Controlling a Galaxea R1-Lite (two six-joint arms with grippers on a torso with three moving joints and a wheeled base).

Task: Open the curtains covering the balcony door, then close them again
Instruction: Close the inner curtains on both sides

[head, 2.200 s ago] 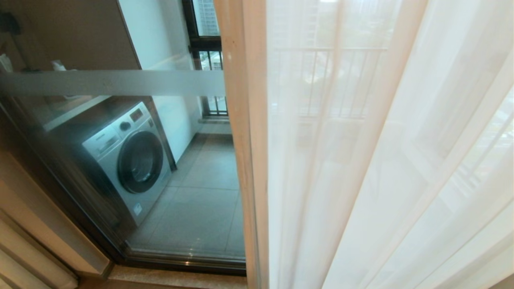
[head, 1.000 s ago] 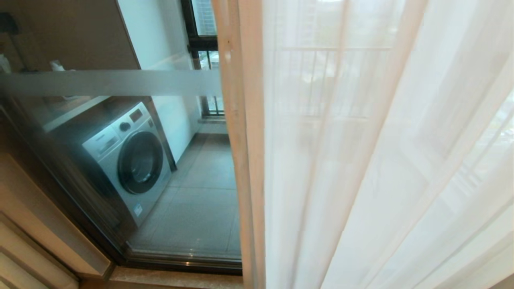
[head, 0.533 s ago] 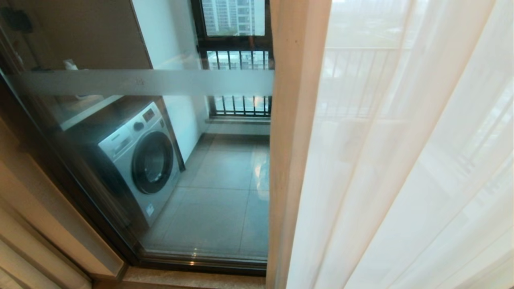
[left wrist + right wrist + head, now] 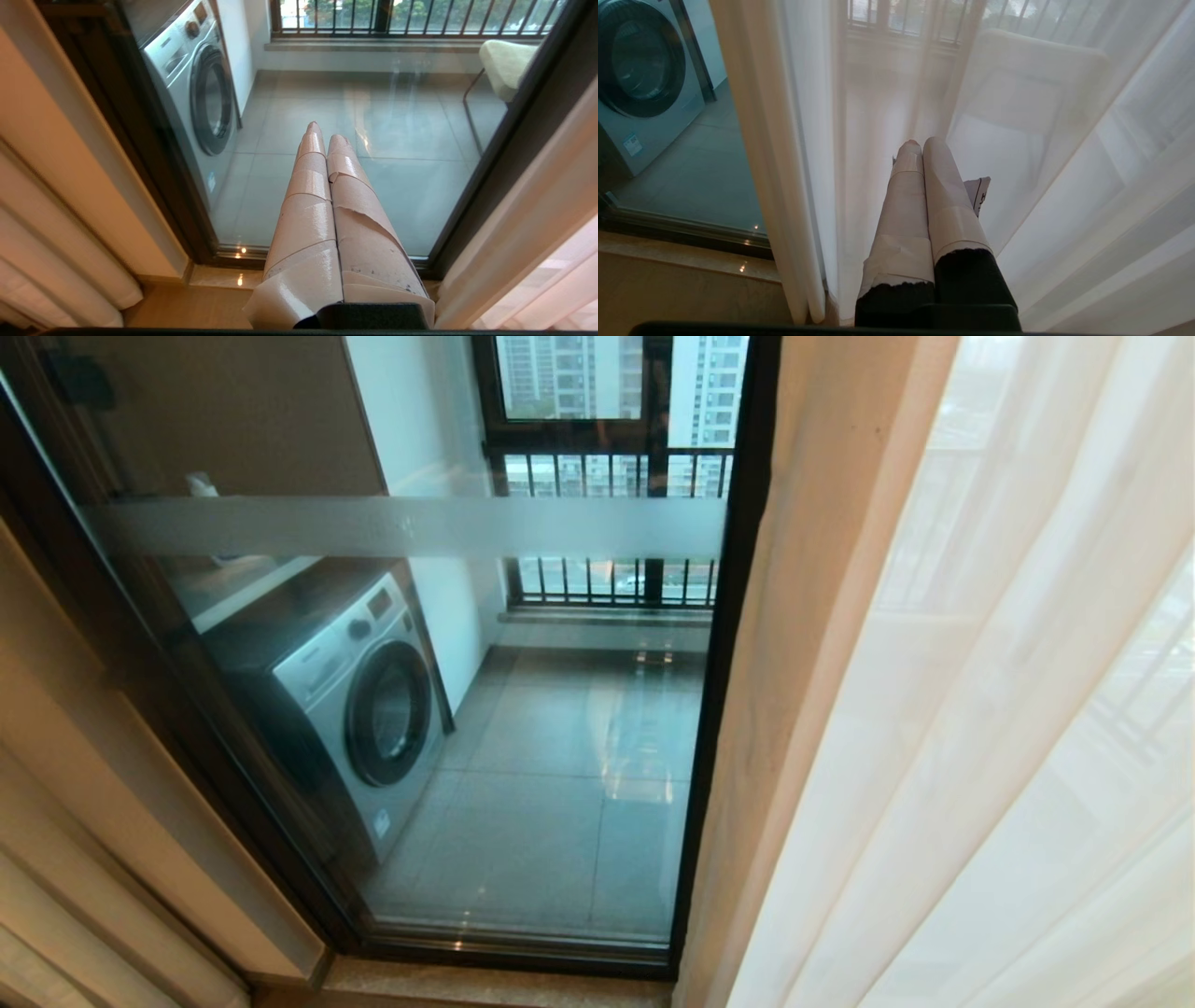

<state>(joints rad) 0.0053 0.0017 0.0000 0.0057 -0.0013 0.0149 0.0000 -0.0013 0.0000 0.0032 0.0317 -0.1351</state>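
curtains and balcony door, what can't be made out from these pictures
- Curtains: top and rail cut off by the head view's upper edge.
- Balcony door: its right part is veiled by the sheer fabric.
- Chair: partly hidden by the door frame in the left wrist view.
- Both pincers: outside the head view.

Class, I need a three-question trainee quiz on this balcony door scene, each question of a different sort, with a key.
1. True or false: the curtains cover the whole balcony door.
2. What appliance stands behind the glass?
3. The left gripper is: A open, B shut, C shut on fabric.

Key: 1 false, they hang at the right, the left pane is bare. 2 washing machine. 3 B, empty, as is the right gripper.
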